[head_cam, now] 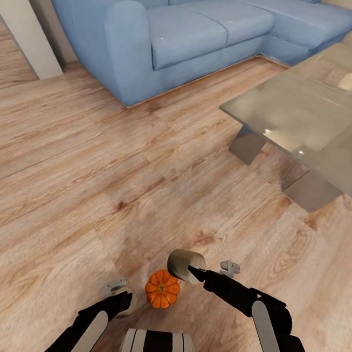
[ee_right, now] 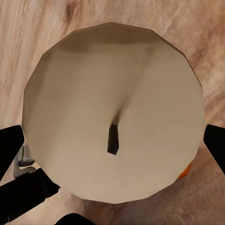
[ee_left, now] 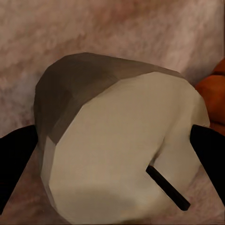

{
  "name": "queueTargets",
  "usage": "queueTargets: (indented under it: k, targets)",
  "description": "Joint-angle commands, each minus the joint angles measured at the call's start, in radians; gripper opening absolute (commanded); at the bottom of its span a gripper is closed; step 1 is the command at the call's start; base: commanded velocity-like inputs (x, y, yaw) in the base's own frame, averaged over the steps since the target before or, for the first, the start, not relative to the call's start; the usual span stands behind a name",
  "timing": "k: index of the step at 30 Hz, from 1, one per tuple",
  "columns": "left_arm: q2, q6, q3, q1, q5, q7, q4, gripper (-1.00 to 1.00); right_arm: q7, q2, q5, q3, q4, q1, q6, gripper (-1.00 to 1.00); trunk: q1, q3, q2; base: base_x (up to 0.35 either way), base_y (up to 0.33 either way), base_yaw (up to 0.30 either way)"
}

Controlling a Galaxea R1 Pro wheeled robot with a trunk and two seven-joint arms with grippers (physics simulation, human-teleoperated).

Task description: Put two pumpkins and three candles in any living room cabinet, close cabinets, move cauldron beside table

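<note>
My right gripper (head_cam: 194, 271) is shut on a grey-beige candle (head_cam: 184, 263), held low over the wooden floor. In the right wrist view the candle's round wick end (ee_right: 112, 108) sits between the two black fingers (ee_right: 9, 152). My left gripper (head_cam: 124, 296) is shut on another candle (head_cam: 132, 300), mostly hidden by the arm. The left wrist view shows this candle (ee_left: 117, 140) tilted, wick toward the camera. A small orange ribbed pumpkin (head_cam: 162, 289) sits between the two grippers; its edge shows in the wrist views as orange pumpkin (ee_left: 213, 93) and pumpkin (ee_right: 185, 171). The glass-topped table (head_cam: 312, 114) stands at the right.
A blue corner sofa (head_cam: 186, 30) runs along the back. A pale wall corner (head_cam: 26, 30) juts in at the far left. Wooden floor (head_cam: 89, 178) lies open between me, the sofa and the table's metal legs (head_cam: 248, 145).
</note>
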Motion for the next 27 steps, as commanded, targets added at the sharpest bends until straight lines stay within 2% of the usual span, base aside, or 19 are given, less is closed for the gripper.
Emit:
queueTargets:
  k: [1, 27]
  targets:
    - [0.000, 0.002, -0.001, 0.000, 0.009, 0.009, -0.001, -1.00, 0.003, 0.000, 0.002, 0.000, -0.001, 0.000, 0.004, -1.00, 0.000, -0.001, 0.000, 0.000, 0.000, 0.000]
    - [0.002, 0.004, 0.004, 0.000, 0.019, 0.008, -0.001, -1.00, 0.004, 0.000, 0.002, 0.000, -0.001, 0.000, 0.004, -1.00, 0.000, -0.001, 0.000, 0.000, 0.000, 0.000]
